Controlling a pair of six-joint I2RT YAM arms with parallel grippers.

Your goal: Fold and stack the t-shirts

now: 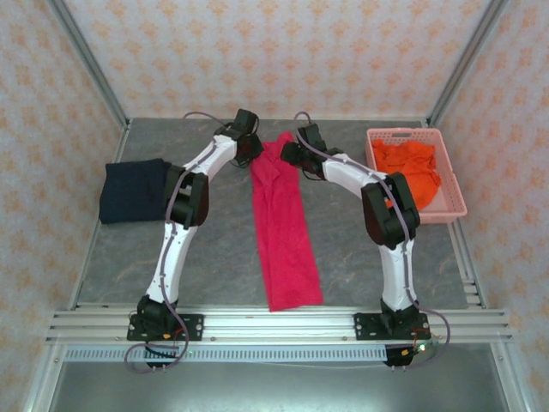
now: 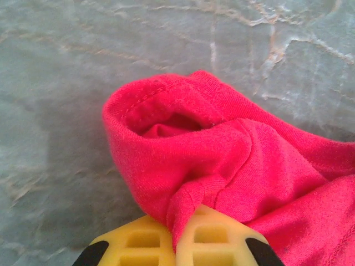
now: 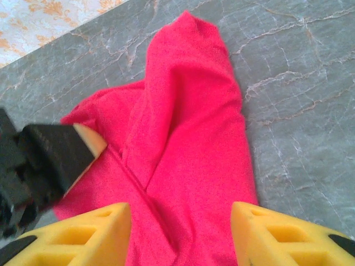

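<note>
Bolted along the near edge of the grey marbled surface (image 1: 360, 257), a metal rail (image 1: 274, 324) carries both arm bases. At far left lies the dark navy cloth t-shirt (image 1: 133, 190), a flat, squared packet, apparently folded and parked there to start the stack. Next, the left gripper (image 2: 180, 235) reaches to the far end of the crimson-pink cloth t-shirt (image 1: 283, 232). Its yellow ribbed jaws are pinched together on a ridge of the knit beside a hemmed, rounded opening, likely so that end can be lifted. This shirt lies mid-surface as a long narrow strip, soft and slightly rumpled, running from the far end down to the rail. The right gripper (image 3: 180, 221) hovers over the same far end with jaws spread wide and nothing between them, probably lining up on the other corner. At right, the pale pink plastic lattice basket (image 1: 403, 131) holds the bright orange t-shirt (image 1: 412, 163), crumpled and not yet folded.
</note>
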